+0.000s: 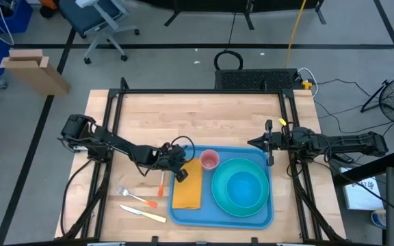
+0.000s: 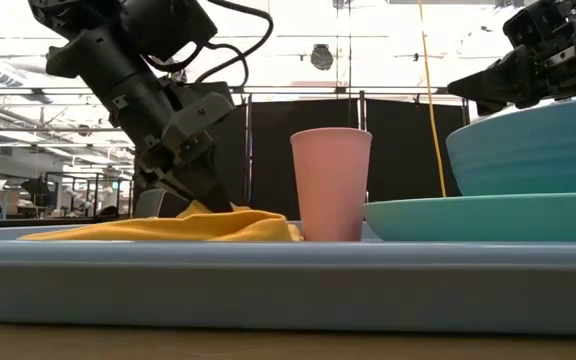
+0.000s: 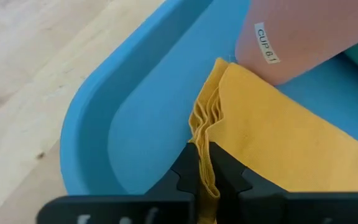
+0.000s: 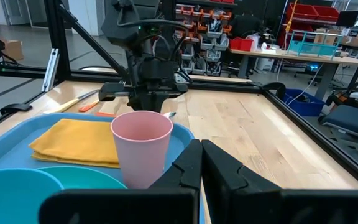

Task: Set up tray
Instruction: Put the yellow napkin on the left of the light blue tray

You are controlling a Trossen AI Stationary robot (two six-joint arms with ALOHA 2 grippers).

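Note:
The blue tray [image 1: 248,154] lies on the wooden table, toward its near right. On the tray's left part lies a folded yellow napkin [image 1: 187,190]. A pink cup [image 1: 210,160] stands upright to the right of the napkin's far end, and a teal bowl [image 1: 241,188] sits on a teal plate [image 2: 488,215] on the tray's right part. My left gripper [image 3: 205,155] is shut on the napkin at its far left corner, close to the cup [image 3: 297,37]. My right gripper [image 1: 252,143] is shut and hangs level above the table by the tray's far right corner, touching nothing. My left gripper pinches the napkin's folded edge [image 3: 205,127] between its two fingers, at the far left corner, with several layers in the pinch. The fingers slant down from the table's left. The napkin lies on the tray floor [image 3: 135,106], and only the pinched edge [image 2: 208,210] stands a little raised.
On the bare wood left of the tray lie a fork [image 1: 130,196], a knife [image 1: 142,213] and an orange-handled utensil [image 1: 161,184]. Black frame rails [image 1: 115,123] run along the table's left and right sides. Bare wood stretches behind the tray.

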